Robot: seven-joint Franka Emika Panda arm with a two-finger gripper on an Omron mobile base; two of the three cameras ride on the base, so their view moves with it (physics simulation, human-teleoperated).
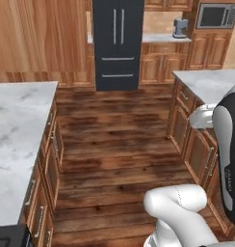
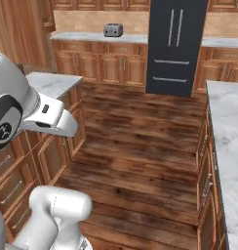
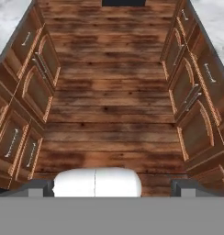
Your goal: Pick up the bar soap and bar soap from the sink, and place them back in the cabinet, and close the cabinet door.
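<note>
We see the gripper (image 3: 112,186) above the wooden floor (image 3: 111,105), fingers wide apart, empty; refrigerator (image 1: 118,44) at 12 o'clock.

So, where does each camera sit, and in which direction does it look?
Left base view: behind the arm, looking forward at the dark fridge.
Right base view: behind the arm, at the same fridge, and a toaster.
Hand view: looking down the aisle floor between low cabinets.
All three share the floor.
</note>
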